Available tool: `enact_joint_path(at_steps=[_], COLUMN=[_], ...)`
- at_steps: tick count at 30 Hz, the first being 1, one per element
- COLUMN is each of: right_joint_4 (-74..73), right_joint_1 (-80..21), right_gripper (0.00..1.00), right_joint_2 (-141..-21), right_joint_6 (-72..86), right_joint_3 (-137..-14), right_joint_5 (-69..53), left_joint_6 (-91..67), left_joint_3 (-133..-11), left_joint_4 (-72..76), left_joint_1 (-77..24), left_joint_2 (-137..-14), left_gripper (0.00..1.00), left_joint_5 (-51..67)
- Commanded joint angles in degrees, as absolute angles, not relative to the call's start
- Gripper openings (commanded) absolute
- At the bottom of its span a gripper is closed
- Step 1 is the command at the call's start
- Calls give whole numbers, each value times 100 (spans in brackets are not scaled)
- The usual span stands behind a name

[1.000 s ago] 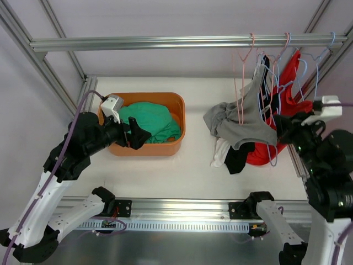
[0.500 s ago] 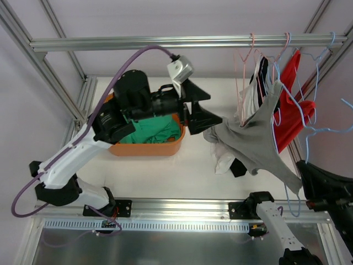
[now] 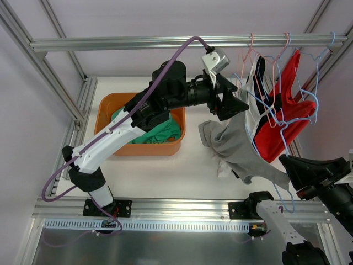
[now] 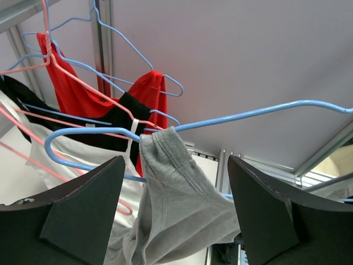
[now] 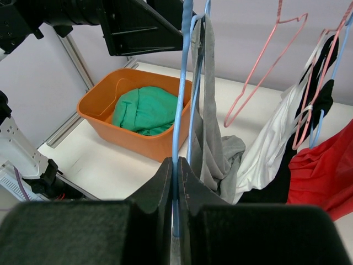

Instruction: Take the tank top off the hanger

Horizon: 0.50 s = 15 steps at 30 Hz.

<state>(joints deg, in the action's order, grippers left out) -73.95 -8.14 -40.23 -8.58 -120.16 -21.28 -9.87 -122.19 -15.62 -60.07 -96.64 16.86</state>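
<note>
On hanger: grey tank top [image 3: 238, 148] hangs from the blue hanger [image 4: 265, 113], one strap looped over the wire, body sagging toward the table, right of the bin [image 5: 138, 144].
Right gripper [image 5: 177, 165]: pinched tight on the hanger's wire, low down.
Left gripper [image 4: 175, 165]: fingers spread, one each side of the strap, not touching it.
Handling: likely light, limp knit. It should stretch and slide rather than resist, and could snag at the wire's bend.
Hold: best at the ribbed strap hem just below the wire, then drawn off the hanger's end.
</note>
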Motion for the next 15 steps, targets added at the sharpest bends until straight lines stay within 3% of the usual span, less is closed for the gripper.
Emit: enact_joint_path(at_steps=[1,4,5,10,11,12,15], right_joint_4=[-7023,-6961,-6961,-6917,-6917,-6891,-6882], right_joint_1=[-826,-826,-826,-826,-826,-826,-826], right_gripper=[0,0,0,0,0,0,0], right_joint_2=[-4166,-4175,-4166,-4140,-4131,-4122,-4078], right_joint_6=[-782,-791,-800,-809,-809,-817,-896], right_joint_3=[-12059,-12015,-12015,-11997,-11988,-11945,-11752], right_joint_5=[-2373,-2382,-2373,-2373,-2382,-2364,-2233], left_joint_6=[-852,-879,-870,-817,-809,-809,-844], left_joint_3=[-12094,-12032,-12015,-11830,-11813,-11786,-11611], left_joint_4=[-1116,-1055,-1055,-1020,-1020,-1011,-1011], left_joint_1=[-6056,-6056,-6056,-6056,-6056,-6056,-6056], left_joint_2=[-9554,-9624,-9641,-9615,-9615,-9607,-9484], left_gripper=[76,58,47,23,15,0,0], left_joint_5=[1512,1451,1415,1143,1108,1073,932])
